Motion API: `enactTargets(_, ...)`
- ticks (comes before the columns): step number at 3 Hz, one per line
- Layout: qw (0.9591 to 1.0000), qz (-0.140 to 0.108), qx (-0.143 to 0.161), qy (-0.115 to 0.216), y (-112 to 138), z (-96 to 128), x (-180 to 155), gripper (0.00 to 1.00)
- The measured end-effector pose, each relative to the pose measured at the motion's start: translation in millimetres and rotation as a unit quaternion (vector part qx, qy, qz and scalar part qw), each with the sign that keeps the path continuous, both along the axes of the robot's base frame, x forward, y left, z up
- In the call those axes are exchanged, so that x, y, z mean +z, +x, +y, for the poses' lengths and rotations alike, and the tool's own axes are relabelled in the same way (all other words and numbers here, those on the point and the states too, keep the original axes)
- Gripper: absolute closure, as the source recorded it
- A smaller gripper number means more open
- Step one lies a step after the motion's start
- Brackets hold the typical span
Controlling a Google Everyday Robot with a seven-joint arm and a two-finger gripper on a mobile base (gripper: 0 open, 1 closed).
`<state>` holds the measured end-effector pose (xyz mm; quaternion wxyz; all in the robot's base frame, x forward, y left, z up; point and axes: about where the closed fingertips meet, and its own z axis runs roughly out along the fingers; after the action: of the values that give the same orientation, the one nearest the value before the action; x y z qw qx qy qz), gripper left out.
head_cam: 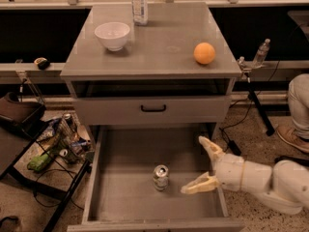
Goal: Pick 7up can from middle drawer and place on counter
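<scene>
Here we see the middle drawer (124,190) pulled fully open at the foot of the grey cabinet, with the 7up can (161,177) standing upright near the centre of its bare floor, silver top up. At the can's 3 o'clock, near but apart from it, the robot's pale gripper (193,165) hangs over the drawer's right side. Its two fingers (208,149) are spread wide and hold nothing, one pointing toward 12 o'clock and the other toward the can. Above, a drawer front (120,111) with a black handle is closed. On the counter (159,57) we find a white bowl (112,35) at 10 o'clock, a clear plastic bottle (139,4) at 12 o'clock and an orange (204,53) at 3 o'clock. Clutter (58,144) lies on the floor at the drawer's 9 o'clock.
</scene>
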<state>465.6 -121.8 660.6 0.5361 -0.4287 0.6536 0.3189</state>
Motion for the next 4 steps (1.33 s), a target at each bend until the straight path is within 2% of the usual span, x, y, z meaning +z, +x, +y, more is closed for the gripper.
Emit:
enactTargets(1,0.9987,-0.05,0.004,-0.001,32.6,37.3,-54.4,0.0)
enactTargets(2,0.9972,-0.058,0.019,-0.042,62.2,66.8,-110.0,0.0)
enactTargets(3,0.9956,-0.037,0.032,-0.08,82.2,85.1,-163.3,0.0)
enactTargets(4,0.9935,-0.005,0.043,-0.105,95.8,98.8,-211.4,0.0)
